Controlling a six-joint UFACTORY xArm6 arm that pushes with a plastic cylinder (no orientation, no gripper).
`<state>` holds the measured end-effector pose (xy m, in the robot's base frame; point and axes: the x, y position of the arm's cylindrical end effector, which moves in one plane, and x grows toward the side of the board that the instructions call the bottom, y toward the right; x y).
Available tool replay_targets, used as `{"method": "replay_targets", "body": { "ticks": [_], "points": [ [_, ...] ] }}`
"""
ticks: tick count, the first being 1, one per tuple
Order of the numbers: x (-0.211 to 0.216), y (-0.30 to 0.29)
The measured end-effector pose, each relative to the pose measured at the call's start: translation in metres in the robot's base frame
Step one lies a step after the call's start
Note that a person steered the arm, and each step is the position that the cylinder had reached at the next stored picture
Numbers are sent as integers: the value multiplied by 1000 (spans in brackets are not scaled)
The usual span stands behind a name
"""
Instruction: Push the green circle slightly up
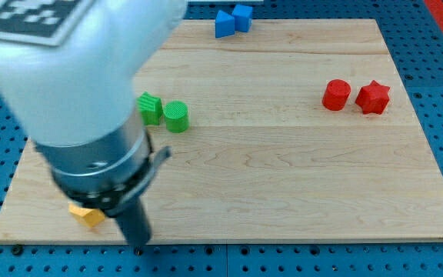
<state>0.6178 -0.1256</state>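
- The green circle sits on the wooden board, in its left half and about midway between the top and bottom edges. It is up and a little to the right of my tip, well apart from it.
- Another green block is just beside the circle, on its left. They look like they touch, but I cannot be sure. My big body hides part of that block.
- My tip is at the bottom edge of the board. It touches no block. I have no fingers to open or close, so I hold nothing. I only have a rod for pushing.
- A yellow block lies close to my tip, on its left. My body covers some of it, so I cannot tell its shape.
- Far off to my right and higher up are a red circle and a red star, side by side.
- At the top edge, far above my tip, are two blue blocks pressed together.
- I think the job is not begun yet. I must get under the green circle, then give it a small push up.
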Motion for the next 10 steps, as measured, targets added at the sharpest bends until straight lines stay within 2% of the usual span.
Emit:
{"method": "replay_targets", "body": {
  "ticks": [2,3,6,8,10],
  "points": [
    [-68,-75],
    [-86,-40],
    [-90,-31],
    [-143,68],
    [-203,51]
  ]
}}
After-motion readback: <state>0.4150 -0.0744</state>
